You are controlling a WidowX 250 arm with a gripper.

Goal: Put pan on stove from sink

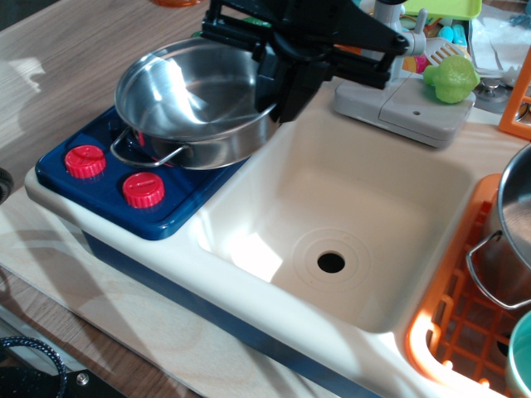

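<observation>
The shiny steel pan [187, 95] hangs tilted above the dark blue stove [178, 186], over its burners and near the two red knobs [143, 190]. My black gripper [282, 87] is shut on the pan's right rim and holds it up. One wire loop handle [149, 155] faces the front. The cream sink [348, 207] to the right holds nothing; its drain hole [331, 262] shows. The burners are hidden under the pan.
An orange dish rack [465, 315] with a deep steel pot [506, 240] stands at the right. A grey tap base [406, 104] and a green toy fruit [450, 79] sit behind the sink. Wooden tabletop lies to the left.
</observation>
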